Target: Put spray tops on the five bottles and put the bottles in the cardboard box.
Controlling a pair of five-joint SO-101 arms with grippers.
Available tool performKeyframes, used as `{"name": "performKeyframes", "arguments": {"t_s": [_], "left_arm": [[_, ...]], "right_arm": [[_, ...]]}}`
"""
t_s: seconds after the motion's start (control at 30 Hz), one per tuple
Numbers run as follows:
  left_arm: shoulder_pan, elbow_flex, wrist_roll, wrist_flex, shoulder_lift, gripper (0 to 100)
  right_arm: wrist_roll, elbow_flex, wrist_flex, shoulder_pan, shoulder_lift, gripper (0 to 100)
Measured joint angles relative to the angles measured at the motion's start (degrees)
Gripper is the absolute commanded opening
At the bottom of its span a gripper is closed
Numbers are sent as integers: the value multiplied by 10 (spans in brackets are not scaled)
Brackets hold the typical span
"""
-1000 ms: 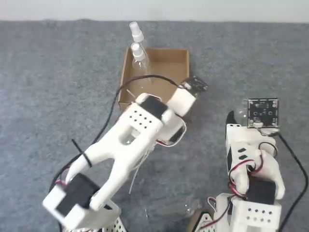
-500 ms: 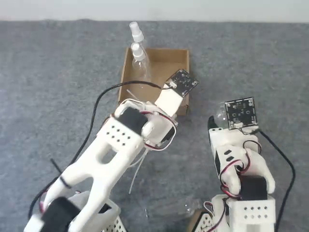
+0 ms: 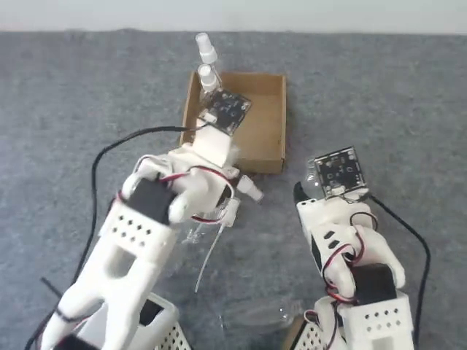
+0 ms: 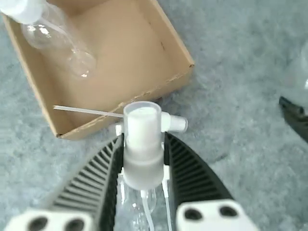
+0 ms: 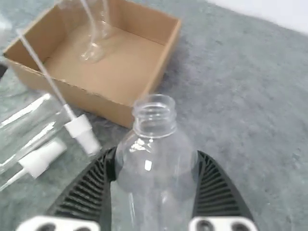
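My left gripper (image 4: 142,142) is shut on a white spray top (image 4: 143,126), just in front of the cardboard box (image 4: 178,53). In the high view that spray top (image 3: 248,188) pokes out beside the left arm (image 3: 197,182). My right gripper (image 5: 154,155) is shut on a clear bottle with an uncapped neck (image 5: 154,115), right of the box's (image 3: 271,124) front corner. A loose spray top (image 5: 82,132) lies by the box's front wall, its dip tube leaning over it. A spray-topped bottle (image 3: 210,86) stands in the box's far left corner.
Another spray top (image 3: 204,45) shows just beyond the box's far left corner. A clear bottle (image 3: 255,317) lies on the grey carpet between the arm bases. A thin white tube (image 3: 204,262) lies on the carpet beside the left arm.
The left arm has swung left and up from the box's right front corner to its front wall. The right arm has shifted left with its bottle.
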Motion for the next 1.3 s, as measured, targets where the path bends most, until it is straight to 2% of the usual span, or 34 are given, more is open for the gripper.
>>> {"name": "performKeyframes", "arguments": {"t_s": [0.27,0.57,0.83,0.97,1.3], "left_arm": [[-1,72,4,-46,-119,12],[-1,116,11,-58,-241,12],[-54,172,57,-116,-345,12],[-52,185,65,-119,-396,12],[-55,203,65,-120,-490,12]], "right_arm": [[0,0,0,-35,0,69],[0,0,0,-54,0,69],[0,0,0,-62,0,69],[0,0,0,-62,-1,69],[0,73,0,-62,-161,69]]}}
